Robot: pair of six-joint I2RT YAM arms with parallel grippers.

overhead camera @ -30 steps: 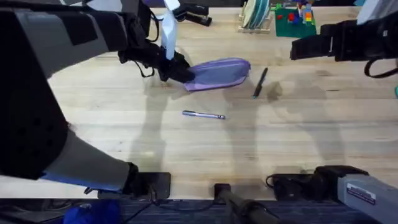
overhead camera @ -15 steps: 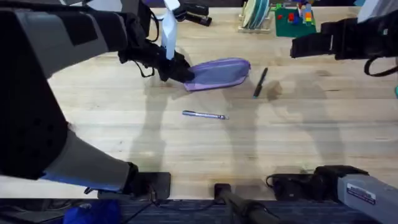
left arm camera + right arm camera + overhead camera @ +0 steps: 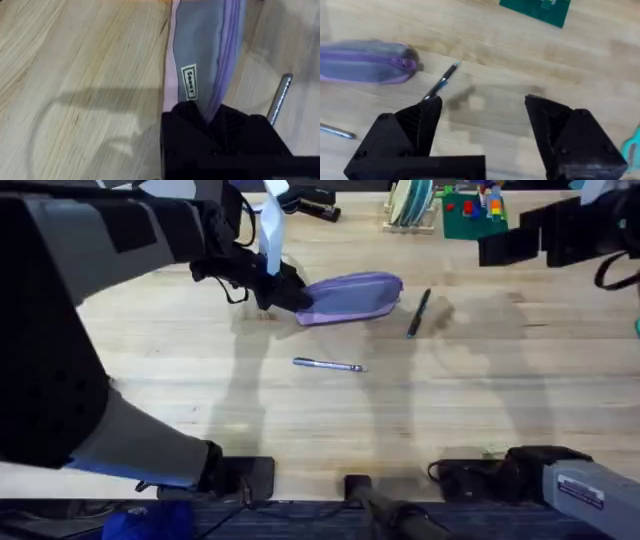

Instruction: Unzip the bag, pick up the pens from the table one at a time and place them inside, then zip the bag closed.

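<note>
1. Overhead: the bag [image 3: 352, 297] lies toward the far edge of the tabletop [image 3: 470, 395], near the middle of its width; the left claw [image 3: 285, 293] is clamped on the bag's left end, fingers closed onto the fabric. The right claw [image 3: 492, 248] hangs raised over the far right part of the tabletop, holding nothing. The black pen [image 3: 418, 312] lies just beside the bag's right end, slanted; the silver pen [image 3: 328, 365] lies nearer the arms' edge, apart from the bag. Risk, as I judge it: the black pen sits so close to the bag that a tug on the zipper could drag the bag into it and roll it away.

2. Left wrist: the black fingers [image 3: 186, 120] pinch the bag's [image 3: 197, 45] end where the grey panel meets the lavender seam, beside a small label [image 3: 189, 82]; the zipper looks closed, though I cannot see its pull; the silver pen's [image 3: 278, 99] tip shows nearby. If this pinch holds only loose fabric, the bag may slip or bunch when the other arm pulls.

3. Right wrist: the right claw [image 3: 482, 122] is spread wide and empty above bare wood; the bag [image 3: 367, 62] shows a purple zipper line ending at its near end, with the black pen [image 3: 440, 82] just past it. A descent that misjudges the pull's place could catch the pen instead.
</note>
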